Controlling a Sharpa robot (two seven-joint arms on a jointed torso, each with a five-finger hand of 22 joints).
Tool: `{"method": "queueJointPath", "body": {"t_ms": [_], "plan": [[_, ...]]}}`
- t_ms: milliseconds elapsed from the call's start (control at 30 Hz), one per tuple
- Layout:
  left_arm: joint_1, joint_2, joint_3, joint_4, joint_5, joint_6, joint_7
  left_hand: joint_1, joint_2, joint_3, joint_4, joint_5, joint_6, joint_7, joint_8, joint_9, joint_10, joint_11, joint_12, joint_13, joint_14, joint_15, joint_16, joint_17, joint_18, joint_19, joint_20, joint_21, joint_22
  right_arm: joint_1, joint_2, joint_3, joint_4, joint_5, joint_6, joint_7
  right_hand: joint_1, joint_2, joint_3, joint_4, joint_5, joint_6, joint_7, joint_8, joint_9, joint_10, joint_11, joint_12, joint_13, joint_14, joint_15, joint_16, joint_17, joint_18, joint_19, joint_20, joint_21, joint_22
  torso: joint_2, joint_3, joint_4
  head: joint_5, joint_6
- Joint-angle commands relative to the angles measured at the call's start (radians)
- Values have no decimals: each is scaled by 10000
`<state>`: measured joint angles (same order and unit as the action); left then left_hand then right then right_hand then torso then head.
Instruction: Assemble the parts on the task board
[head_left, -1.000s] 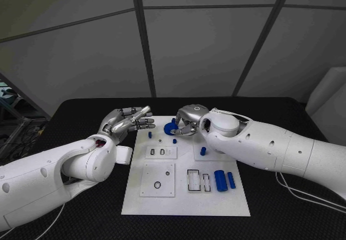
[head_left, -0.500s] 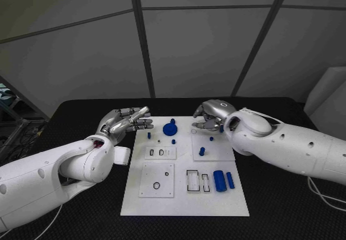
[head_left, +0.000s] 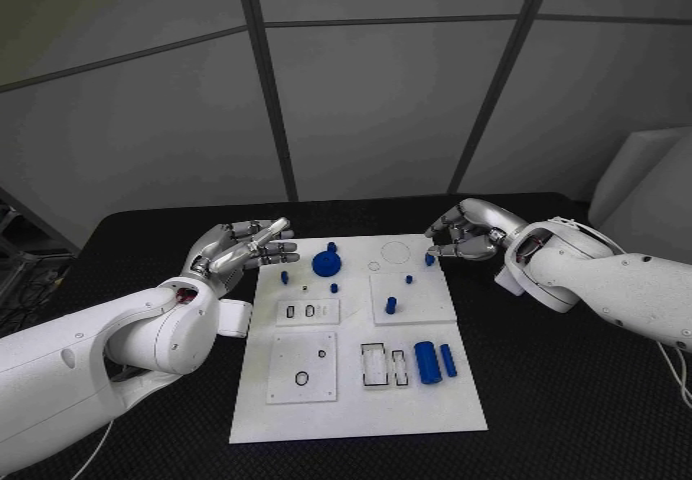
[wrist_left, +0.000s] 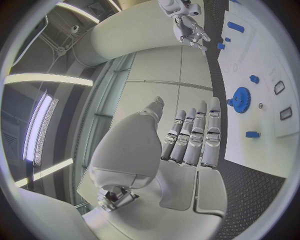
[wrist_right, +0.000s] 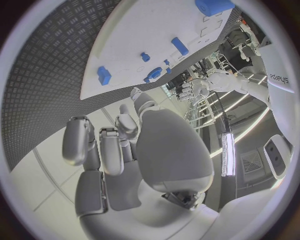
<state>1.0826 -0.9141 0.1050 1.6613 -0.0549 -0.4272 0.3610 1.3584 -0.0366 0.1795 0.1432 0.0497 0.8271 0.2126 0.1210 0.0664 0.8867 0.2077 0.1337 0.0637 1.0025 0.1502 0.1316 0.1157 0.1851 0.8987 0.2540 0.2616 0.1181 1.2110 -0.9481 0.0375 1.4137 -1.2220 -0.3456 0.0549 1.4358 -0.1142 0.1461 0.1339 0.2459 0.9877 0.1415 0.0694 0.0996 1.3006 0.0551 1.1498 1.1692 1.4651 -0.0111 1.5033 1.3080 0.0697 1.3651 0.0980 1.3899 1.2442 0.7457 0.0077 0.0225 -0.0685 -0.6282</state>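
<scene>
Parts scattered blue across white board at mid-table, gear-like piece near far edge. Left hand beside board, fingers straight and together, holding nothing; right hand off far corner, fingers curled, apparently empty. Risk of knocking small upright pegs when reaching in.

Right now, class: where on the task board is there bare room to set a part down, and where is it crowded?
The task board is bare along its near edge, below the two large blue cylinders. The far half is crowded: the blue gear and small blue pegs sit close together between the left hand and right hand.
</scene>
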Motion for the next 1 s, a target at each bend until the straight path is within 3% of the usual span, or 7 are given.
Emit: {"method": "queueJointPath", "body": {"t_ms": [33, 133, 167, 233, 267, 467, 1000], "plan": [[4, 28, 6, -51, -89, 220, 201, -39, -50, -2, -44, -6, 11, 435, -21, 10, -9, -15, 29, 11, 25, 57, -38, 15, -55, -5, 31, -31, -9, 5, 15, -1, -236, 766, 114, 754, 90, -50, -32, -56, 3, -119, -14, -80, -35, 30, -17, 34, -3, 757, -60, -37, 1297, 6, -61, -26, -54, -34, 7, 37, -26, -45, -33], [-10, 54, 5, -101, -89, 218, 198, -39, -50, -2, -44, -6, 11, 435, -21, 10, -9, -15, 29, 11, 25, 57, -38, 15, -55, -5, 31, -31, -9, -28, 116, -3, -495, 695, 57, 789, 130, -82, -121, -83, 18, -495, 35, -98, -116, -19, 27, -33, -56, 752, -33, -56, 1274, 19, -110, -21, -108, -111, 15, 27, -40, -51, -40], [-15, 63, 5, -113, -89, 219, 196, -39, -50, -2, -44, -6, 11, 435, -21, 10, -9, -15, 29, 11, 25, 57, -38, 15, -55, -5, 31, -31, -9, -46, 154, -3, -566, 680, 43, 797, 147, -85, -165, -87, 23, -700, 45, -92, -158, -39, 43, -58, -77, 753, -19, -57, 1277, 24, -124, -13, -126, -134, 20, 41, -42, -57, -51], [-27, 88, 5, -140, -89, 223, 193, -39, -50, -2, -44, -6, 11, 435, -21, 10, -9, -15, 29, 11, 25, 57, -38, 15, -55, -5, 31, -31, -9, -94, 250, -3, -734, 655, 29, 812, 172, -85, -227, -91, 36, -1031, 52, -89, -223, -42, 45, -58, -75, 755, -15, -58, 1282, 27, -136, -1, -143, -153, 10, 10, -28, -81, -75], [-33, 102, 5, -154, -89, 225, 191, -39, -50, -2, -44, -6, 11, 435, -21, 10, -9, -15, 29, 11, 25, 57, -38, 15, -55, -5, 31, -31, -9, -113, 300, -4, -818, 646, 41, 814, 174, -85, -236, -90, 37, -1056, 52, -89, -227, -42, 46, -58, -75, 756, -14, -58, 1284, 27, -135, 0, -144, -152, 12, 20, -23, -78, -77], [-59, 155, 5, -218, -89, 223, 183, -39, -50, -2, -44, -6, 11, 435, -21, 10, -9, -15, 29, 11, 25, 57, -38, 15, -55, -5, 31, -31, -9, -251, 554, -5, -1232, 451, 180, 788, 177, -84, -250, -90, 40, -1086, 52, -87, -231, -37, 47, -49, -66, 761, -13, -46, 1307, 30, -142, 1, -151, -163, 2, -25, -8, -55, -134], [-84, 228, 5, -320, -89, 202, 153, -42, -51, 2, -49, -6, 21, 432, -15, 12, 4, -18, 37, 12, 33, 55, -39, 18, -53, -2, 30, -31, -10, -474, 845, -5, -1618, 205, 505, 798, 192, 7, -318, -69, 57, -874, 58, 44, -171, 29, 50, 67, 40, 773, -10, -25, 1350, 25, -121, 7, -144, -136, -21, -33, -21, -28, -185]]}}
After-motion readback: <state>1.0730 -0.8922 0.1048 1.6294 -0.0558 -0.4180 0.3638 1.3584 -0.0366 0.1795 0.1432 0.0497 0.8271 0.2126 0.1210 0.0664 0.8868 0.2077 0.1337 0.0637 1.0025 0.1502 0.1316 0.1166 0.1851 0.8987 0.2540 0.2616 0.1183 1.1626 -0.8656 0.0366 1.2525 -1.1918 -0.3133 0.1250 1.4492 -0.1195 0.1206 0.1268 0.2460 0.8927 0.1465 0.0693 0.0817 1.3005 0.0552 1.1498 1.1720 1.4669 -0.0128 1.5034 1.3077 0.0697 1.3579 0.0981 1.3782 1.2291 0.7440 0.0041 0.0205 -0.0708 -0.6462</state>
